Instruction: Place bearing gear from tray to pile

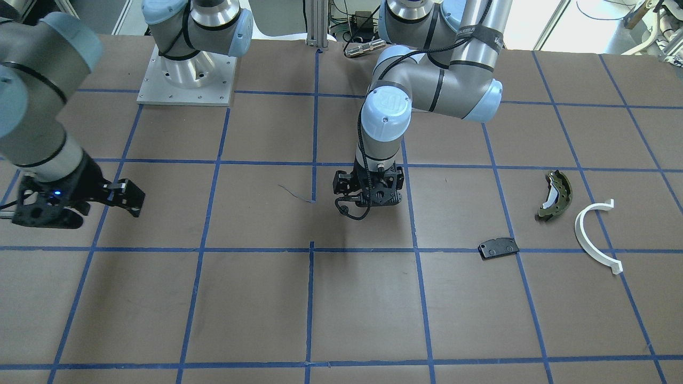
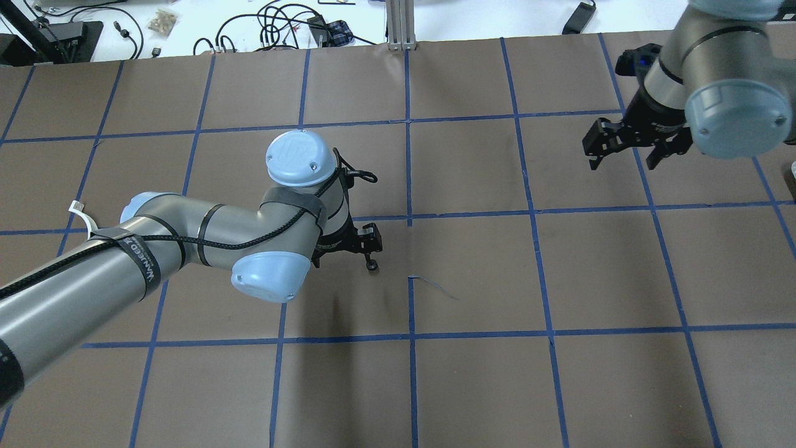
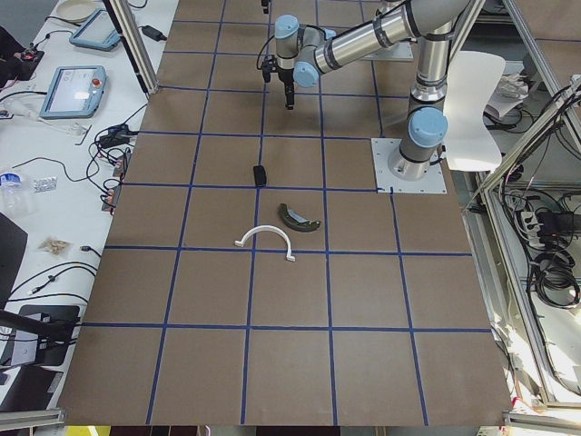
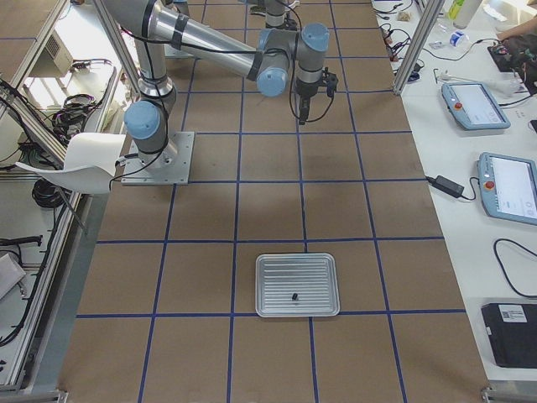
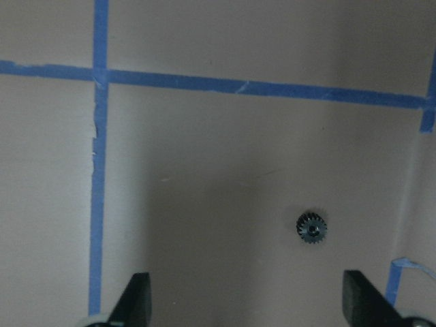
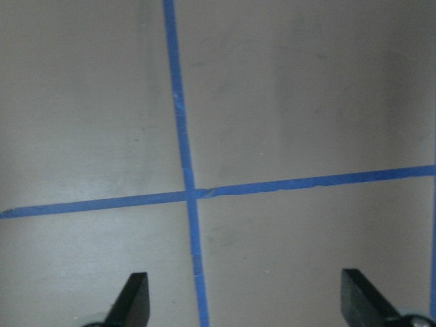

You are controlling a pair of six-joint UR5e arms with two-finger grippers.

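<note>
A small dark toothed bearing gear [image 5: 311, 227] lies flat on the brown table paper. My left gripper [image 5: 248, 303] is open above it; the gear sits ahead of the fingers, nearer the right one, untouched. In the front view this gripper [image 1: 368, 201] points down near the table's middle. The pile lies well to one side of it: an olive brake shoe [image 1: 555, 194], a white half-ring [image 1: 595, 234] and a black pad [image 1: 499, 248]. The metal tray [image 4: 319, 262] holds a small dark part [image 4: 294, 296], too small to identify. My right gripper [image 6: 248, 303] is open and empty above blue tape lines.
Blue tape [image 1: 315, 202] divides the brown paper into squares. The right arm's base plate [image 1: 187, 74] stands at the table's back. My right gripper [image 2: 622, 163] hovers at the far right of the overhead view. Tablets and cables lie on side benches [image 4: 495, 168].
</note>
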